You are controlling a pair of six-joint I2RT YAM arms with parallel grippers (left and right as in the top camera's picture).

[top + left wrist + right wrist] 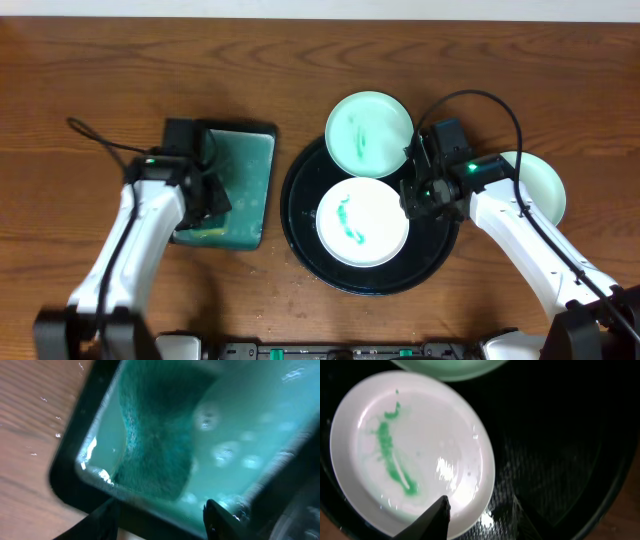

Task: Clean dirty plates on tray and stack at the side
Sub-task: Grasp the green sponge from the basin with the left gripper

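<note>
Right gripper (479, 521), jaws spread, hovers at the right edge of a green-smeared plate (410, 450) lying central in the black tray (560, 460). A second plate (369, 133) overlaps the tray's far rim; a third plate (548, 190) sits on the table (100, 60), right. Left gripper (160, 522), also released, hangs over a sponge (155, 435) in the teal dish (70, 475).

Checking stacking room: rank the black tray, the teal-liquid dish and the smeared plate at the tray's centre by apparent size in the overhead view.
1. black tray, widest by far.
2. teal-liquid dish, longer than the plate is wide.
3. smeared plate, smallest.
All sit near table height, so the order looks safe.
</note>
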